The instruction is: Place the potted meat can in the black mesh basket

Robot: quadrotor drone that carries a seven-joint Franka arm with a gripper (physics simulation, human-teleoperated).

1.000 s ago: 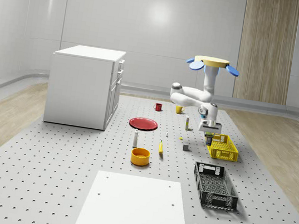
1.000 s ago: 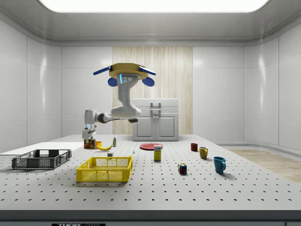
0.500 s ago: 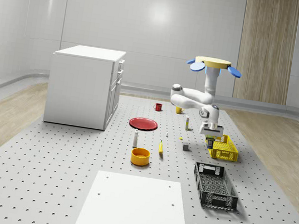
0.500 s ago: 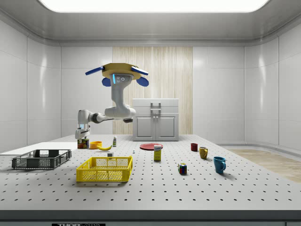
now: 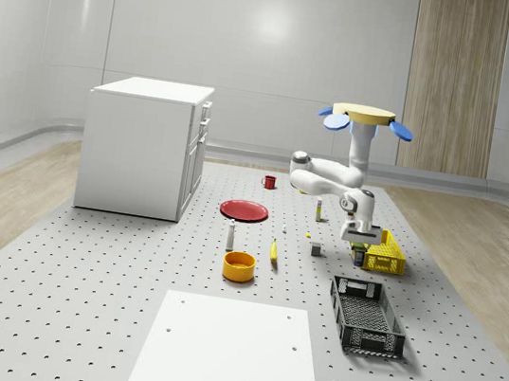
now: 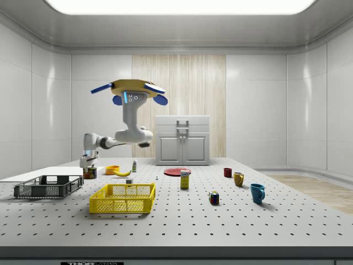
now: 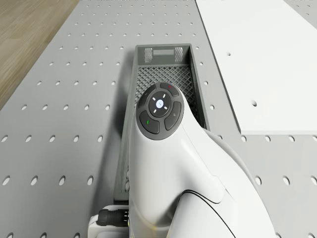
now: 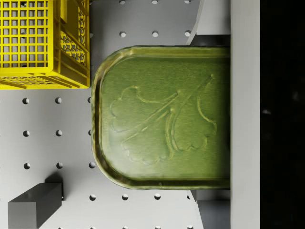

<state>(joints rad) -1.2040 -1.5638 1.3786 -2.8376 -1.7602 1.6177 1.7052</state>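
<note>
Potted meat can [image 8: 162, 117] clamped in the end effector [image 5: 358, 244], carried above the bench [image 5: 104, 302] and clear of its surface. Fingers closed against the can's sides; in the wrist view, green embossed lid seen large, pegboard holes showing past its edges. Seen in the side view as a small dark can [image 6: 89, 173] hanging under the end effector [image 6: 87, 165], just off the near end of the black mesh basket [image 6: 48, 186], toward the side view's right. Not yet inside the basket.

Drone [image 5: 366, 117] hovering above the bench, over the area near the yellow basket [image 5: 384, 252], arm reaching down and forward from it. In the whole-scene view, can [image 5: 358, 256] held just beside the yellow basket, on that view's left of it, with the black mesh basket [image 5: 367, 316] nearer the camera and below. In the drone view, white arm link in front, black mesh basket [image 7: 163, 64] lying lengthwise beyond it on the grey pegboard. In the wrist view, yellow basket [image 8: 43, 43] at one corner and a small grey block [image 8: 33, 206] on the bench beside the can.

Elsewhere on the bench: red plate [image 5: 244, 210], orange bowl [image 5: 238, 266], banana [image 5: 274, 251], white cabinet [image 5: 141, 145], blue mug [image 6: 257, 192], white sheet [image 5: 230, 355] at the near edge.
</note>
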